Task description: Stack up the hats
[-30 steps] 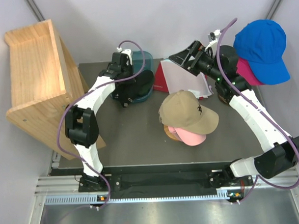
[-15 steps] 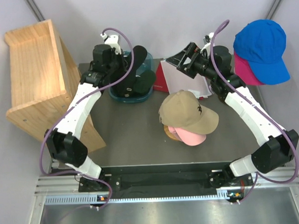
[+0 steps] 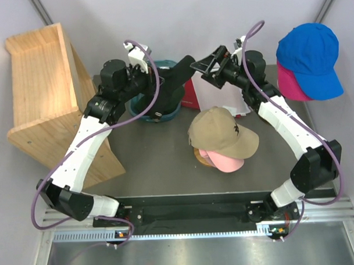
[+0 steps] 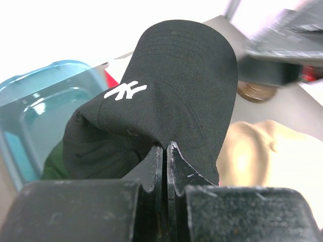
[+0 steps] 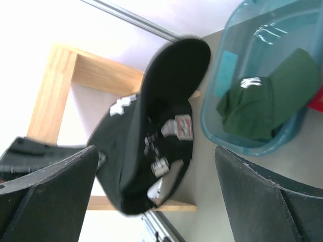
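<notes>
We record the dark counter (image 3: 160, 162) carrying a plain wooden shelf (image 3: 41, 85) at left and a translucent teal plastic bin (image 5: 275, 25) at the rear. At far right the bright blue cap (image 3: 311, 52) lies over the magenta cap (image 3: 291, 85). At centre the tan cap (image 3: 220, 131) covers the light pink cap (image 3: 229, 162). The black cap (image 3: 175, 89), soft twill with a white stitched logo, hangs over the bin, stretched nearer the right arm than half a second ago. Only the right wrist view clearly shows the dark green cap (image 5: 262, 108) crumpled inside the bin. The left tool (image 4: 165, 148) is clamped on the black fabric. The right tool (image 3: 212, 64) stands spread wide, gripping nothing.
</notes>
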Action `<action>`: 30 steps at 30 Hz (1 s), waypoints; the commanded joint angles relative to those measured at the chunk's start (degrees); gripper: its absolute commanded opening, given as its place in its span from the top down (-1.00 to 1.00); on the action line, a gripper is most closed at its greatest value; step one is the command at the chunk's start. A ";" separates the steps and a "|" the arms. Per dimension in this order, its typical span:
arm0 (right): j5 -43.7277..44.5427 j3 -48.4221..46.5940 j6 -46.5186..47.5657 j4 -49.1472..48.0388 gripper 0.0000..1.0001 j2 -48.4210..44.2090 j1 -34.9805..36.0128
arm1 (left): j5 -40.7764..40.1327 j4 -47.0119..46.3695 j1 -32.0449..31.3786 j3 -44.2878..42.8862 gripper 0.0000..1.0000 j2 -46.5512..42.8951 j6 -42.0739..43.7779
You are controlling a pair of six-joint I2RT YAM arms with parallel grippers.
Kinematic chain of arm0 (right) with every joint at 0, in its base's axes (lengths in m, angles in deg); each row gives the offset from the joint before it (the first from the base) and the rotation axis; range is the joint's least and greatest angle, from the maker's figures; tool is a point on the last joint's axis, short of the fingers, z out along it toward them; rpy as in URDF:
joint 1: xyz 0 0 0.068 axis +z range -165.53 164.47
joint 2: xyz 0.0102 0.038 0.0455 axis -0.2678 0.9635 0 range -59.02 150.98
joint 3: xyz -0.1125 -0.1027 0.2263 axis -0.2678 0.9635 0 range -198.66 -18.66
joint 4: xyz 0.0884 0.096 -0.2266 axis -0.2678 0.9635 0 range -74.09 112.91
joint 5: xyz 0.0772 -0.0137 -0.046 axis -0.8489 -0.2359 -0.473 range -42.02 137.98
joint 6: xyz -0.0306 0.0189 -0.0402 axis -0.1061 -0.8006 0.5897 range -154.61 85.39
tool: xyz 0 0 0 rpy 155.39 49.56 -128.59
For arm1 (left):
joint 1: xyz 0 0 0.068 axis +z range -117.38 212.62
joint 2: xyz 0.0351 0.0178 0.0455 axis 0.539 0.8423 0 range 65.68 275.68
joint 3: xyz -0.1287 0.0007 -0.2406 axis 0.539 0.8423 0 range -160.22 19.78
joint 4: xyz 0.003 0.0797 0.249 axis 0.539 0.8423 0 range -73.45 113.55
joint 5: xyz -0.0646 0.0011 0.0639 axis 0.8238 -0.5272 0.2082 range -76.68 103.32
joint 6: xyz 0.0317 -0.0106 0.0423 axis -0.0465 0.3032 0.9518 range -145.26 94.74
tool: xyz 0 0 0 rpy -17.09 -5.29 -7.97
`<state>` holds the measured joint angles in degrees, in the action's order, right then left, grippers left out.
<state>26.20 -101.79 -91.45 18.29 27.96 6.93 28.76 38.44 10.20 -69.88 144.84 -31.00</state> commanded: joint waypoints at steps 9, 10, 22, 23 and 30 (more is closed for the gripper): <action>-6.52 -7.65 -3.02 -3.61 -0.66 5.13 0.66 | 1.61 -0.18 -5.97 1.60 1.00 -3.83 3.45; -7.13 -8.96 -2.58 -0.90 -0.56 5.39 0.74 | 1.61 -0.18 -6.15 1.69 1.00 -3.92 3.71; -12.32 -7.22 -3.63 3.08 1.00 5.22 0.92 | -1.37 1.14 -6.41 4.15 1.00 -6.38 5.38; -12.41 -7.04 -3.63 3.51 1.00 4.43 0.92 | -2.08 1.05 -6.41 4.32 0.91 -6.73 5.21; -5.91 -4.50 0.41 11.33 1.00 -6.10 -3.55 | -9.11 3.95 -6.33 -0.49 -0.98 -3.40 1.96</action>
<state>17.15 -107.41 -93.57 26.81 32.04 6.27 24.30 42.31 3.69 -65.88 140.57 -27.42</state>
